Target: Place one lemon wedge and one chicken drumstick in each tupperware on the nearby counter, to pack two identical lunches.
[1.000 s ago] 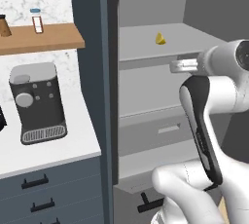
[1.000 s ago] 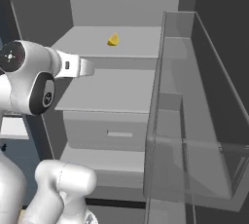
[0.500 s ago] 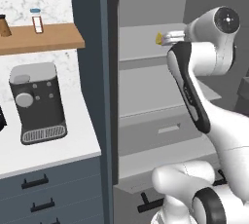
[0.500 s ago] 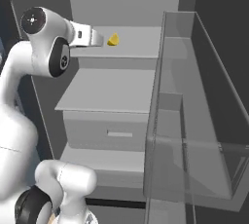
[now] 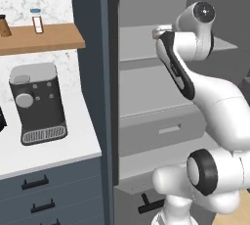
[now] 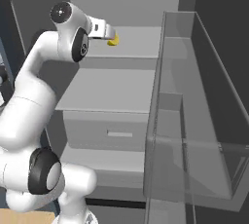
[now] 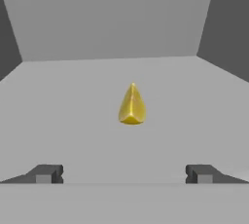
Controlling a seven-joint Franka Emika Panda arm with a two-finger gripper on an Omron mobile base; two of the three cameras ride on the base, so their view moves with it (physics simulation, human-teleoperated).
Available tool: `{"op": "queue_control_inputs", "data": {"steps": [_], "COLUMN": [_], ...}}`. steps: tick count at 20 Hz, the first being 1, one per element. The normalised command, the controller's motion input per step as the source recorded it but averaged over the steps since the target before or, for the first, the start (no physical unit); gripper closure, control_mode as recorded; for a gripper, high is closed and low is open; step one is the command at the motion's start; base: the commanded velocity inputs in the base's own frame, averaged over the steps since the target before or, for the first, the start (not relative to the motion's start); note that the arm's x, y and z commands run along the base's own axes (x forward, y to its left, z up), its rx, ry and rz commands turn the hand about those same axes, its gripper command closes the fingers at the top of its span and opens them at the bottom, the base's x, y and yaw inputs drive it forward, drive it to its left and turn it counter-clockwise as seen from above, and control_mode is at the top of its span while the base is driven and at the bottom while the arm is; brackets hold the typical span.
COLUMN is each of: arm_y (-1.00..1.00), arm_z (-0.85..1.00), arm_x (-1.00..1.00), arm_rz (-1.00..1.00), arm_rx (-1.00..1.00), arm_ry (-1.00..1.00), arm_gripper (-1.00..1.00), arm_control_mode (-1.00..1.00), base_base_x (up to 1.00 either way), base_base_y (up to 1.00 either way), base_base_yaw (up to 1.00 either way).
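A yellow lemon wedge (image 7: 132, 105) stands point-up on the upper fridge shelf (image 7: 73, 121), straight ahead of my gripper (image 7: 124, 173). The gripper is open and its two dark fingertips (image 7: 46, 173) sit far apart with nothing between them, a short way short of the wedge. In the right base view the lemon wedge (image 6: 113, 42) lies just beyond the gripper (image 6: 111, 34) at the end of the raised arm. The arm's hand (image 5: 162, 31) reaches into the shelf in the left base view. The chicken drumstick and the tupperware are out of view.
The fridge stands open, with a lower shelf (image 6: 112, 89) and a drawer (image 6: 119, 133) below it. Its open door with clear bins (image 6: 194, 135) rises at the right. A coffee machine (image 5: 36, 102) sits on the white counter, under a wooden shelf (image 5: 41, 38).
The arm has lifted from the middle-shelf height and stretched into the upper shelf, bringing the hand close to the lemon wedge. The jaws have stayed open.
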Motion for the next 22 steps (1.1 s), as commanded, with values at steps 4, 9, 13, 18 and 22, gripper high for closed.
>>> {"op": "queue_control_inputs", "data": {"steps": [4, 9, 13, 18, 22], "arm_y": [-0.27, -0.27, -0.06, 0.05, 0.16], "arm_z": [-0.01, -0.08, -0.23, -0.28, -0.17], "arm_x": [0.99, 0.73, 0.52, 0.09, 0.0], "arm_rz": [-0.02, 0.0, 0.0, 0.0, 0.0], "arm_rx": [0.0, 0.0, 0.0, 0.0, 0.0], "arm_ry": [0.21, 0.07, 0.01, 0.06, 0.08], "arm_gripper": [-1.0, -1.0, -1.0, -1.0, -1.0], "arm_control_mode": [-1.0, -1.0, -1.0, -1.0, -1.0], "base_base_x": [0.0, 0.0, 0.0, 0.0, 0.0], "base_base_y": [0.0, 0.0, 0.0, 0.0, 0.0], "base_base_yaw": [0.0, 0.0, 0.0, 0.0, 0.0]}}
